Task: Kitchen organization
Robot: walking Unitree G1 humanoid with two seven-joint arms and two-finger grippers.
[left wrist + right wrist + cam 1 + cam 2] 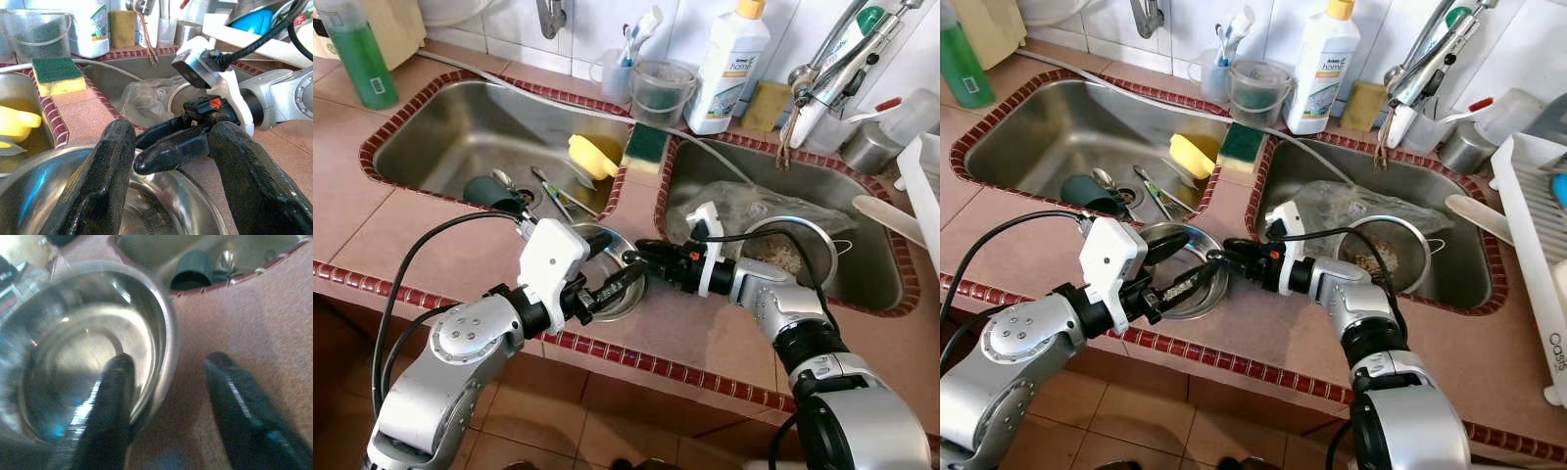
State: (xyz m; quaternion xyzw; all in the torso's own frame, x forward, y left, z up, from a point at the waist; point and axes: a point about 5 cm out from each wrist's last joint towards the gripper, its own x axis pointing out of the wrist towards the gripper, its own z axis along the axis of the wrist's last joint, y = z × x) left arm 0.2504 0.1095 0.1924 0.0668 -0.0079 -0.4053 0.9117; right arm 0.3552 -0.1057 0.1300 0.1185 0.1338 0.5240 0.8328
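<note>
A steel bowl [612,279] sits on the pink tiled counter [431,230] between two sinks, near the red-tiled front edge. The right gripper [639,255] is spread wide across the bowl's rim, one finger inside, one outside on the counter, not closed on it. The left gripper [615,284] is also open, its fingers over the bowl's near side. Behind, the left sink [450,127] holds a yellow plastic utensil and cutlery; the right sink [862,250] holds a strainer [793,250]. The left wrist view adds a green scouring pad [56,76] on the divider.
</note>
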